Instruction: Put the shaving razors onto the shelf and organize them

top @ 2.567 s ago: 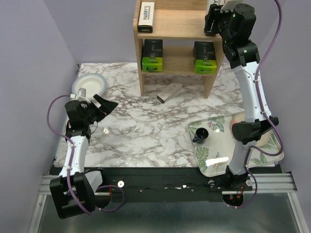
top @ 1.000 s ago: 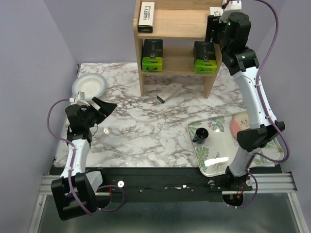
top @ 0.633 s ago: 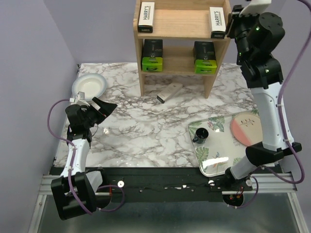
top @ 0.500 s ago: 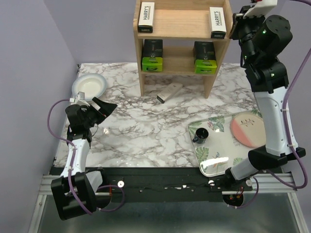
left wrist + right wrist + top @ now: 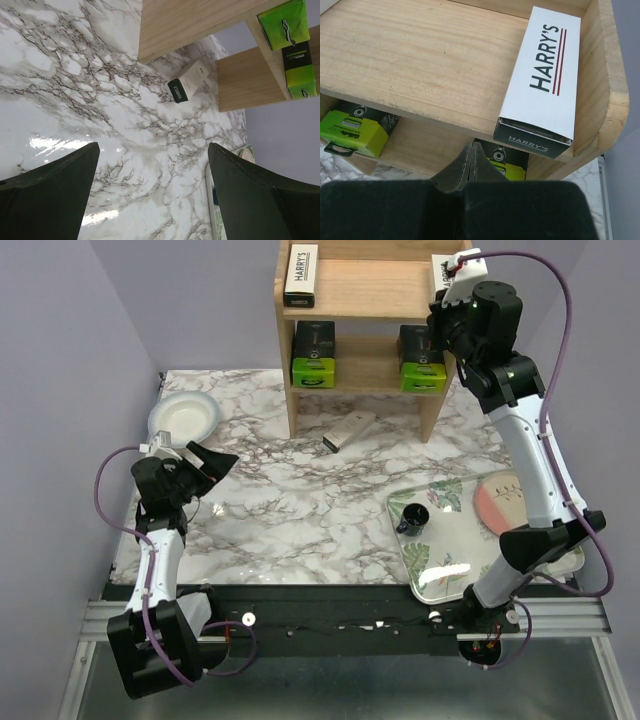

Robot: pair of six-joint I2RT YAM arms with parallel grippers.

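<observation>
The wooden shelf (image 5: 365, 288) stands at the back. Its top tier holds one HARRY'S box at the left (image 5: 301, 273) and one at the right (image 5: 542, 80). Two black packs with lime ends (image 5: 313, 353) (image 5: 421, 358) sit on the lower tier. A third HARRY'S box (image 5: 349, 430) lies on the marble under the shelf and also shows in the left wrist view (image 5: 189, 82). My right gripper (image 5: 472, 146) is shut and empty, just before the shelf's right end and below the right box. Far to the left, my left gripper (image 5: 152, 145) hangs open over the table.
A white bowl (image 5: 184, 418) sits at the table's left edge near the left arm. A leaf-patterned tray (image 5: 440, 570) at the front right carries a black cup (image 5: 412, 517) and a pink plate (image 5: 505, 502).
My right gripper let go of the right HARRY'S box on the top tier, swung out to the right, shut, and came back to the shelf's right front. The left arm stayed put.
</observation>
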